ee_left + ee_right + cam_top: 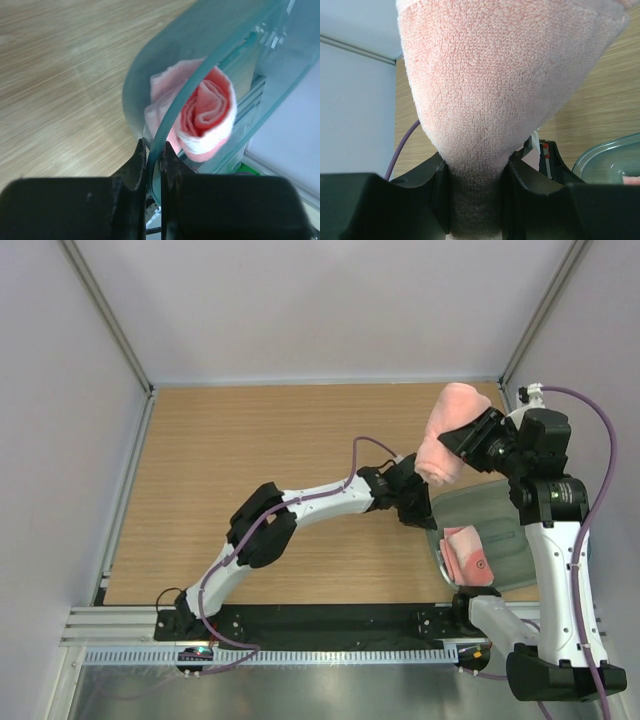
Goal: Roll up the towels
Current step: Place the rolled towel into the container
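One salmon-pink towel [447,432] hangs bunched in the air at the back right, and my right gripper [462,448] is shut on it. In the right wrist view that towel [510,75] fills the frame, pinched between the fingers of the right gripper [476,175]. A second towel [468,552], rolled up, lies in the translucent grey-green tub [485,510]. Its spiral end [210,112] shows in the left wrist view. My left gripper [425,515] is shut on the tub's left rim [175,107], which runs between the fingers of the left gripper [154,150].
The tub sits at the table's near right, beside the right arm's base [560,670]. Bare wooden tabletop [260,450] spreads to the left and back. Grey walls enclose the table on three sides. A purple cable [600,440] loops off the right arm.
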Robot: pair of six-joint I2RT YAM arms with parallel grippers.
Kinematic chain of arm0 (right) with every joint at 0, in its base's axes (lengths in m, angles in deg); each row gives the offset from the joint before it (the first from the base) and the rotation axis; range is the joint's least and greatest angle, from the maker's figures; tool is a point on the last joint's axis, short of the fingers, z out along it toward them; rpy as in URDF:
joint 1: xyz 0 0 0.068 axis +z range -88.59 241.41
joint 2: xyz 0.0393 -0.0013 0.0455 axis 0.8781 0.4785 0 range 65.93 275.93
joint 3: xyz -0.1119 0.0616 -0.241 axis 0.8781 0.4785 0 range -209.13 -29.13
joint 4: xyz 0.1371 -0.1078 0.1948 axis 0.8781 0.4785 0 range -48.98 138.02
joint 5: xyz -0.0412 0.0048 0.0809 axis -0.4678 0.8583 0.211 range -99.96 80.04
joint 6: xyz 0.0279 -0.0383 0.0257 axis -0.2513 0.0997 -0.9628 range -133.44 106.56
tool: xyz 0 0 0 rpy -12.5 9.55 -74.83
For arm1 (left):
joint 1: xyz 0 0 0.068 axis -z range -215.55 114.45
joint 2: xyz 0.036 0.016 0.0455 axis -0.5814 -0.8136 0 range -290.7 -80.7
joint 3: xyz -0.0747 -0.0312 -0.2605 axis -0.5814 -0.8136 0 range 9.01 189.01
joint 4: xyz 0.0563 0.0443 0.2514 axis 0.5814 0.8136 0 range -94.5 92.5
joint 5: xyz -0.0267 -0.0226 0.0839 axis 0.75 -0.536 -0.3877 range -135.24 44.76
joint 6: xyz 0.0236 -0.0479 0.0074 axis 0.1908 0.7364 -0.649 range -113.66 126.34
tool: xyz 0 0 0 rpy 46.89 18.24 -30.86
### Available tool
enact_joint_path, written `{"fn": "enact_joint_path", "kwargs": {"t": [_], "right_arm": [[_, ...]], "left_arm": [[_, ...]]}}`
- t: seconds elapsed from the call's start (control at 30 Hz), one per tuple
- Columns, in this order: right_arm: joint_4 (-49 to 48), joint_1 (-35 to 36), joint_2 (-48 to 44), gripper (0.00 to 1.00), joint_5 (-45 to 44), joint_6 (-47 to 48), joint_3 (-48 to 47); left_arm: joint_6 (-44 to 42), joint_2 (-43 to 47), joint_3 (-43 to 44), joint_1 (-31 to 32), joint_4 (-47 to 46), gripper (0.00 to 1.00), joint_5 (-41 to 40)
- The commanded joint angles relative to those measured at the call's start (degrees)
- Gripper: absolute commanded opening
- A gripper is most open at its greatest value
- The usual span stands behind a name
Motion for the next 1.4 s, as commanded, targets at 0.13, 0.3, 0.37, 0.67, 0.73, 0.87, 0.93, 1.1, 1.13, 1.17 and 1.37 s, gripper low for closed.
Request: {"fn": "enact_joint_path", "kwargs": {"t": [0.13,0.3,0.37,0.67,0.73,0.87,0.93,1.1,1.13,1.17,1.37], "right_arm": [[-1.04,-0.15,2.07,0.01,5.53,0.99,-3.47],[-4.53,-0.15,5.77,0.01,18.08,0.30,1.18],[-7.09,-0.15,6.20,0.01,22.64,-0.59,3.37],[-5.67,-0.06,13.06,0.01,28.99,7.93,6.70],[-10.15,0.11,15.69,0.01,31.80,7.59,9.61],[-15.74,0.11,24.73,0.01,32.08,10.55,10.87],[-15.53,0.20,28.34,0.01,31.28,11.80,10.51],[-20.10,0.38,26.51,0.01,27.42,11.63,18.74],[-20.54,0.46,26.33,0.01,26.72,11.80,19.99],[-21.33,0.55,26.42,0.01,25.93,12.24,21.22],[-20.29,3.19,29.93,0.01,18.46,12.77,24.48]], "left_arm": [[-8.36,4.93,-1.77,-3.89,2.31,0.00,-3.11],[-16.88,11.70,-11.00,-12.31,3.89,0.00,3.04],[-19.96,13.19,-13.21,-15.14,5.82,0.00,4.54],[-37.11,13.38,-8.29,-23.41,25.51,0.00,-0.99],[-37.90,12.06,-7.32,-23.50,27.01,0.00,-2.92],[-38.79,9.78,-5.39,-23.85,28.59,0.00,-3.63],[-38.70,9.42,-4.86,-24.12,28.77,0.00,-3.37],[-37.82,7.32,-2.75,-25.61,31.22,0.00,-2.58],[-37.73,7.05,-2.40,-26.22,31.40,0.00,-2.31],[-37.64,6.79,-2.14,-26.49,31.58,0.00,-1.96],[-37.47,5.82,-1.08,-28.24,32.72,0.00,-0.73]]}}
